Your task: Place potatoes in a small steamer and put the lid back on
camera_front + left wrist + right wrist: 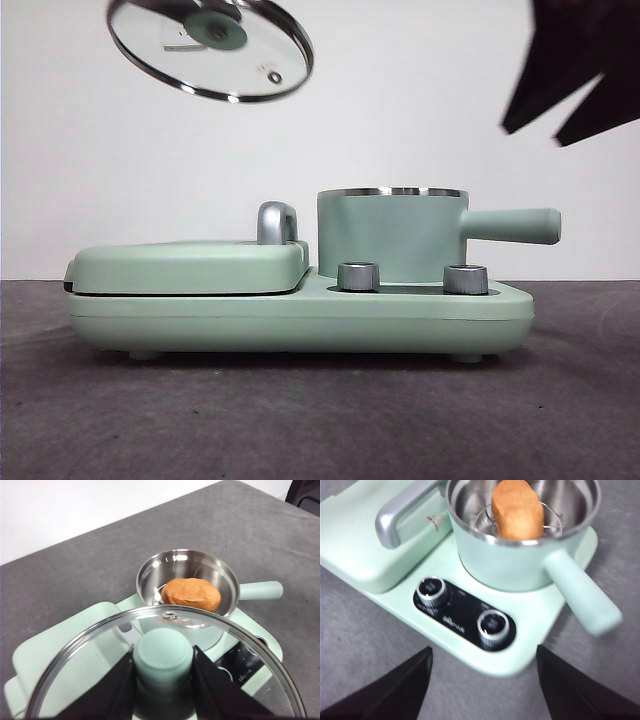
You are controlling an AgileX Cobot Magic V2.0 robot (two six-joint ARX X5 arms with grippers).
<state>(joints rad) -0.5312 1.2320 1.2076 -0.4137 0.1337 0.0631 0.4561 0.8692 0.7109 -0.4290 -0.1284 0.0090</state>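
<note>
The left pincer [163,680] grips the lid [210,48] by its green knob [162,656], one black jaw pressed to each side of it. In the front view the lid hangs tilted, high above the closed griddle [190,267], well apart from the pot [392,235] and off to the griddle side of it. Nothing stands between the lid's steel rim and the pot's rim; the air over the pot is open.

The potato [191,594] lies inside the pot, on a wire rack [551,525] that shows beside it in the right wrist view. It sits below the steel rim and is hidden from the front. The pot stands on the base unit [300,315], beside the griddle; the chrome griddle handle [277,222] rises just next to the pot wall. The pot's straight handle [512,225] projects away from the griddle, past the edge of the base. Two knobs [462,607] sit on the black panel in front of the pot.

The right pincer [482,685] hovers with its jaws spread wide and empty, above the knob side of the base. In the front view it shows as a dark shape [580,70] in the upper corner, above and beyond the pot handle.

The base rests on the grey tabletop [300,420], with bare surface on all visible sides.
</note>
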